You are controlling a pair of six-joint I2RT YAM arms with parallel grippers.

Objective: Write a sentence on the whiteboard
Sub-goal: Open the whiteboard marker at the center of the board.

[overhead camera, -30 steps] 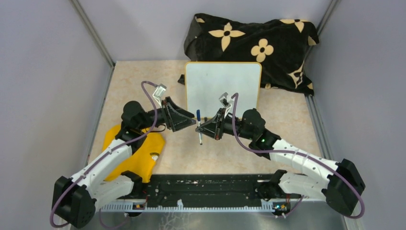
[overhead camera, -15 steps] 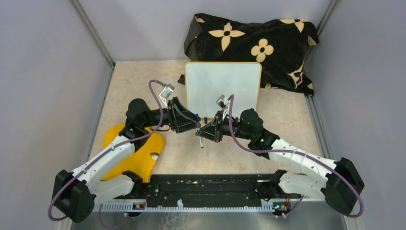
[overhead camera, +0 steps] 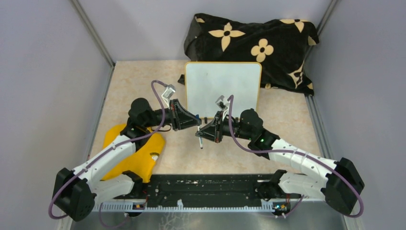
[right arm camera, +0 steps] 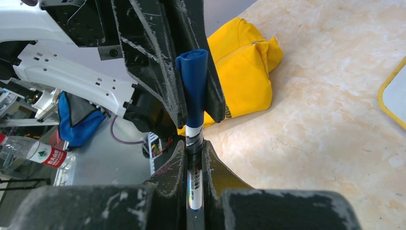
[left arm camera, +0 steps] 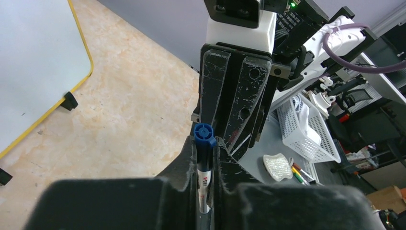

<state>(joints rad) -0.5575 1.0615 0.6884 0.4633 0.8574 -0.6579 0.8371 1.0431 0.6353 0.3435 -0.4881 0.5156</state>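
No legible text: the print on the marker [right arm camera: 195, 184] barrel and on the bottle [right arm camera: 38, 152] label is too small to read

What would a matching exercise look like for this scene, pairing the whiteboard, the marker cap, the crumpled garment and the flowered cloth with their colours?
Things:
1. whiteboard
2. marker cap
3. garment
4. flowered cloth

Colours:
A. yellow
B. black with tan flowers
C. blue
D. white with a yellow-orange rim

Pairs: 1-D, 2-C, 3-A, 4-B.
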